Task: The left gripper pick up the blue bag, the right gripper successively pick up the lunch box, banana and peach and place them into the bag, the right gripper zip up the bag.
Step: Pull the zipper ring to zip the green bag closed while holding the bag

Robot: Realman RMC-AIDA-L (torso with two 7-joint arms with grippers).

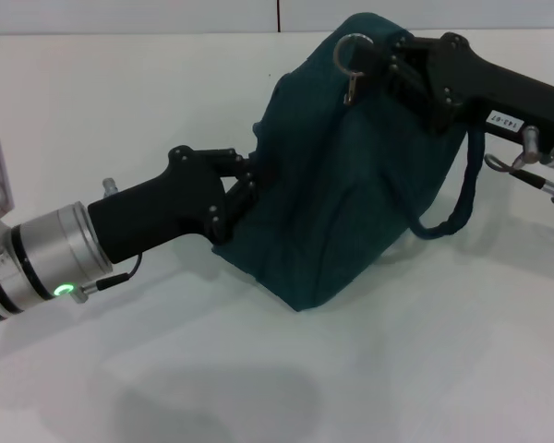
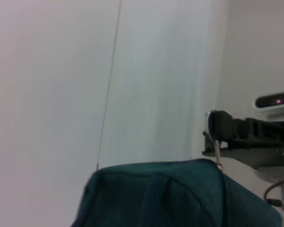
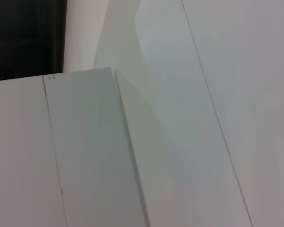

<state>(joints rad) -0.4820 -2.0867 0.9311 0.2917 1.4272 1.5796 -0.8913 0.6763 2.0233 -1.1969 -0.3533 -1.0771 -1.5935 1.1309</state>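
Two grippers meet a dark teal bag [image 1: 351, 175] at frame centre on the white counter [image 1: 166, 111]. Left gripper [image 1: 245, 189] jaws clamp its left edge; right gripper [image 1: 388, 65] jaws pinch the zipper ring [image 1: 354, 48].

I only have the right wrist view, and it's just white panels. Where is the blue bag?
Observer: In the head view the blue bag sits on the white table, with the left end effector against its side.
Operator: And where is the right end effector relative to it?
Observer: The right end effector is at the bag's top edge, pinching a metal ring that hangs there.
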